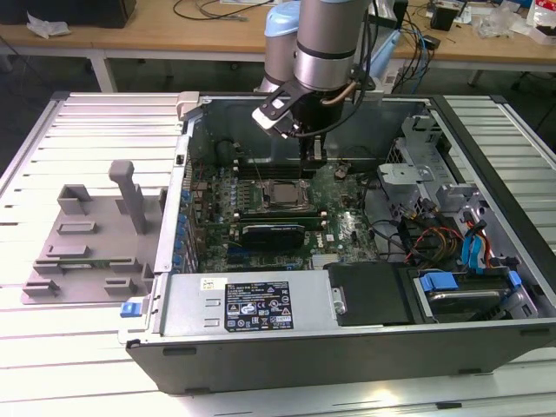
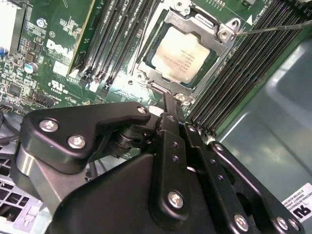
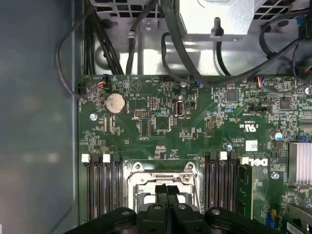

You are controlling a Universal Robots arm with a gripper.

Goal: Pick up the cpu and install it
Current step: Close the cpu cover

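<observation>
The cpu (image 2: 179,53) is a flat silver-grey square lying in the motherboard socket, with the metal retention frame (image 2: 220,30) around its edges. In the exterior view the cpu (image 1: 280,193) sits mid-board inside the open computer case. My gripper (image 1: 311,156) hangs just above the board behind the socket. Its two black fingertips (image 3: 167,191) are pressed together with nothing between them. In the second wrist view the gripper (image 2: 169,100) ends right at the socket frame's edge, apart from the chip. A thin wire lever (image 2: 273,28) sticks out from the frame's corner.
Black memory slots (image 2: 122,39) flank the socket on both sides. Cables (image 3: 195,63) cross the case beyond the board. A grey plastic fixture (image 1: 91,239) stands outside the case at the exterior view's left. Drive bays and blue clips (image 1: 473,252) fill the exterior view's right.
</observation>
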